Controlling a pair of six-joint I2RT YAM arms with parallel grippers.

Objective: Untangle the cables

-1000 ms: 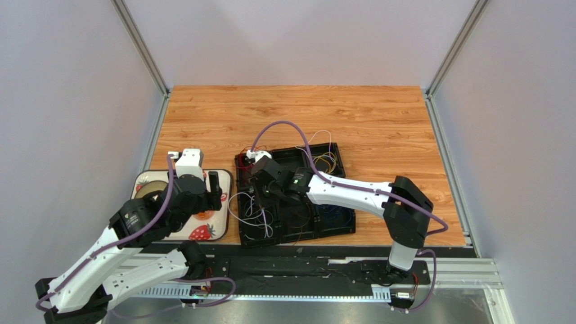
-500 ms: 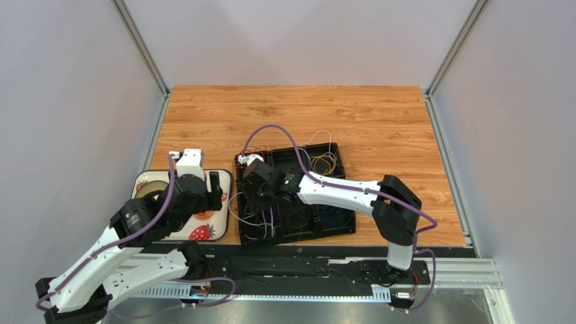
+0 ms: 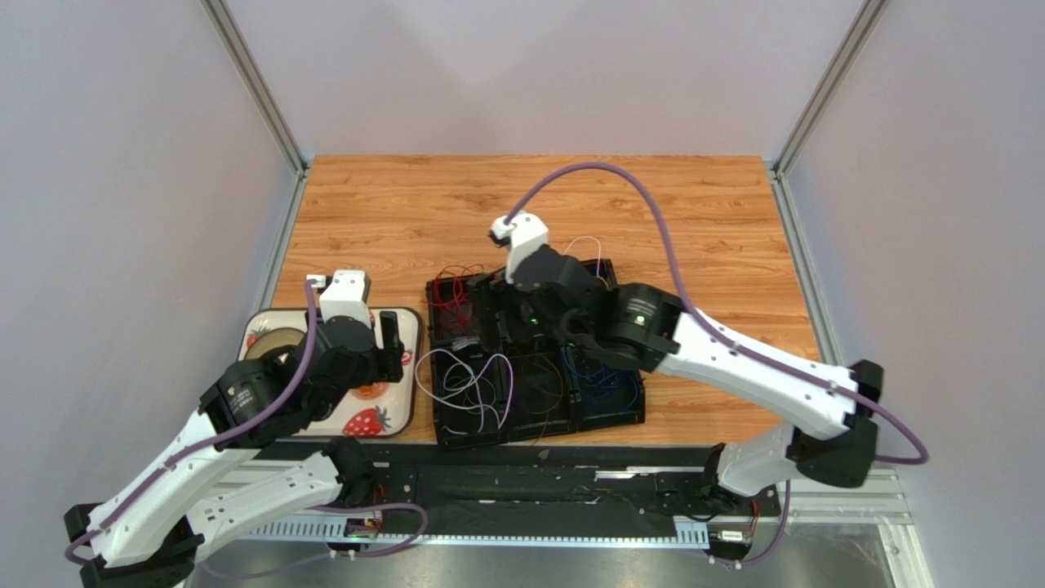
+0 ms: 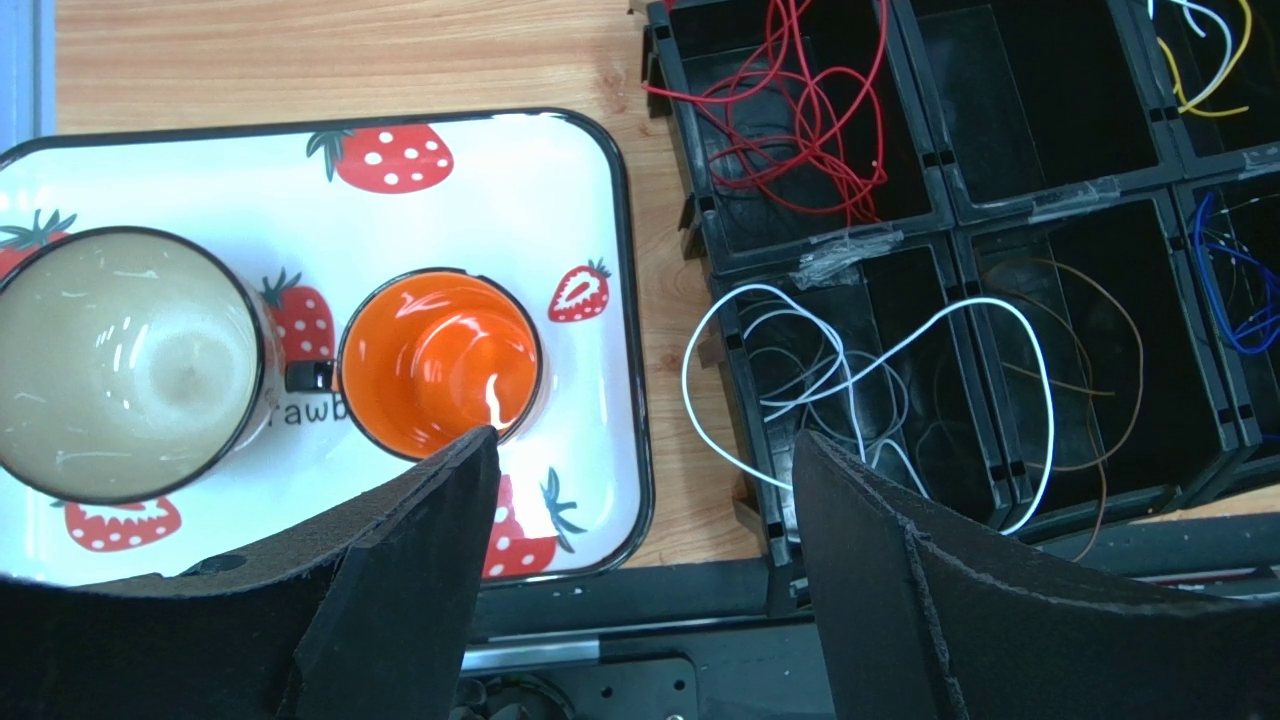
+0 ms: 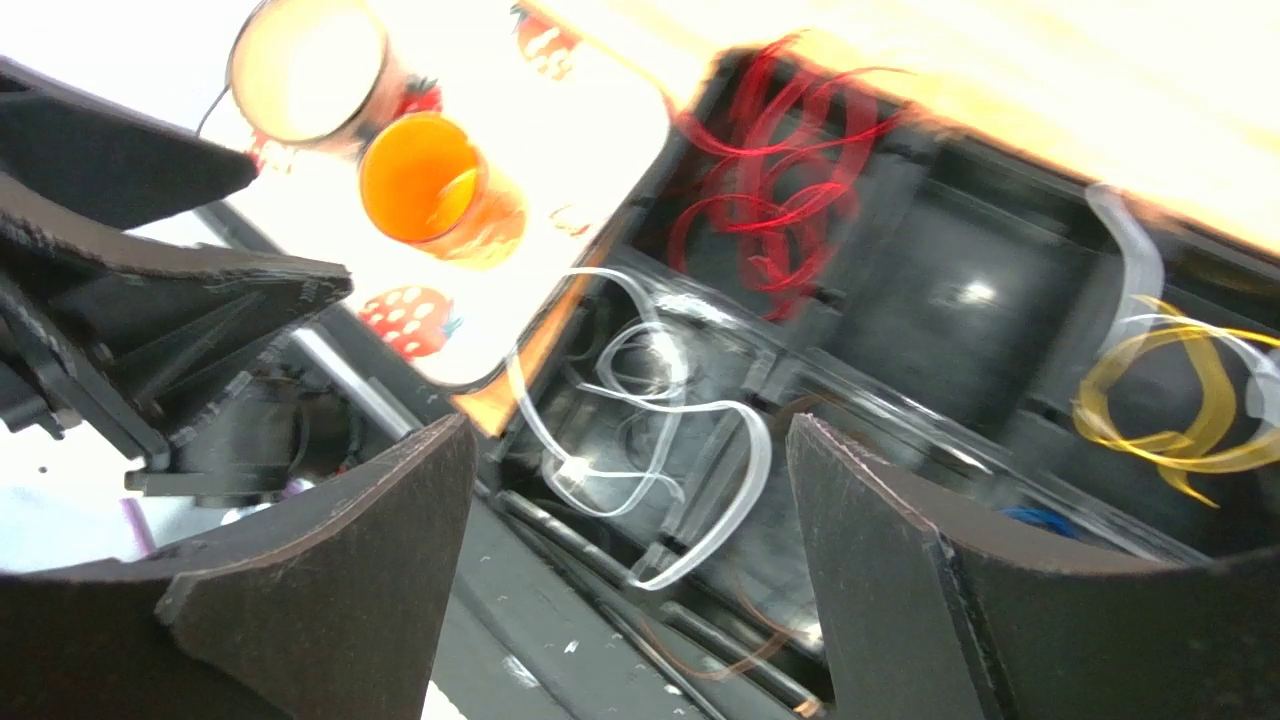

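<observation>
The cables lie sorted in a black compartment tray [image 3: 613, 417]: red cables [image 4: 796, 105] at the back left, white cables [image 4: 842, 375] at the front left, a thin brown one [image 4: 1089, 353] beside them, yellow [image 4: 1210, 60] and blue [image 4: 1240, 270] ones further right. A white loop hangs over the tray's left wall onto the wood. My right gripper [image 5: 628, 435] hovers open above the tray's left half [image 3: 494, 316], nothing between its fingers. My left gripper [image 4: 646, 443] stands open over the gap between the two trays, holding nothing.
A strawberry-print tray [image 4: 496, 225] sits left of the black tray and carries a beige cup [image 4: 128, 360] and an orange cup [image 4: 436, 360]. Bare wooden table [image 3: 540, 196] stretches behind both. Grey walls close in both sides.
My right gripper has opened, lifted off the front-left compartment and drawn back and up. The white cables now lie loose there. The left arm has not moved.
</observation>
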